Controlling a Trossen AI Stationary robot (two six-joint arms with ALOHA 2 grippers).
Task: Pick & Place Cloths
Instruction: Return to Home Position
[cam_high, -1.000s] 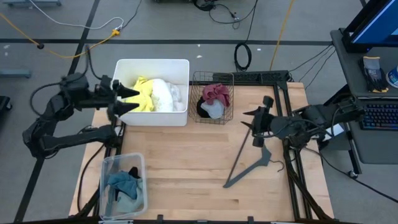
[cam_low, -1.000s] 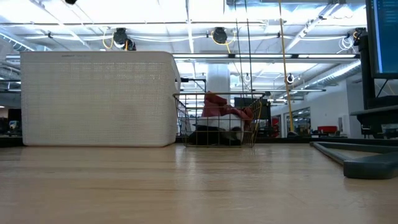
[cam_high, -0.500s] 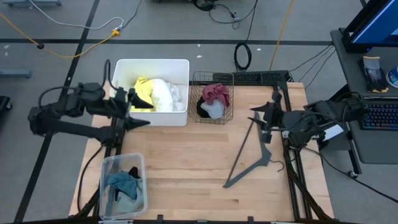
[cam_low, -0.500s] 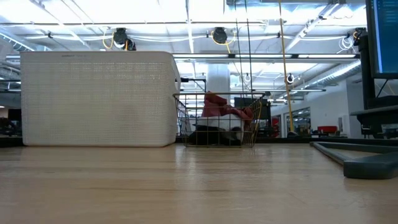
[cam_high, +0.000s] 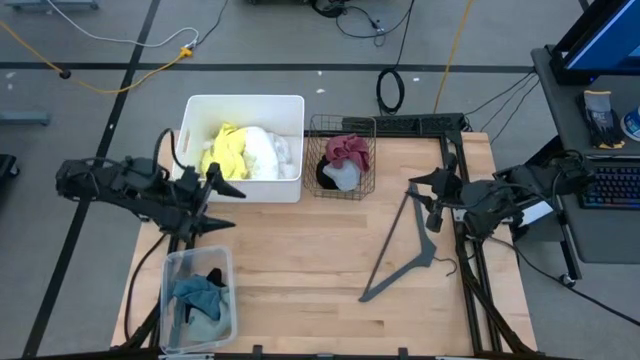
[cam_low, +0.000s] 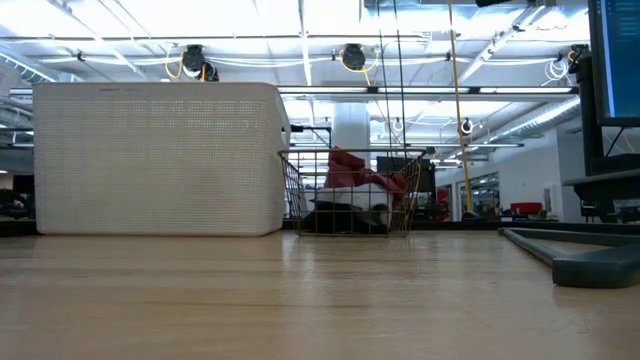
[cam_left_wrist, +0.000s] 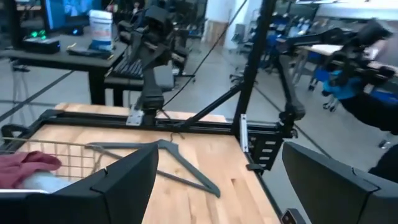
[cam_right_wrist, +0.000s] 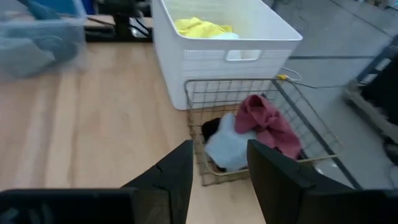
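Homing step. Cloths (cam_high: 250, 153) look binned; left tool (cam_high: 222, 207) and right tool (cam_high: 428, 202) empty, jaws apart. Next: tuck 2 arms clear of bench (cam_high: 320, 260).

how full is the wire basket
Partly full: the wire basket holds a maroon cloth, a pale grey cloth and a black one.
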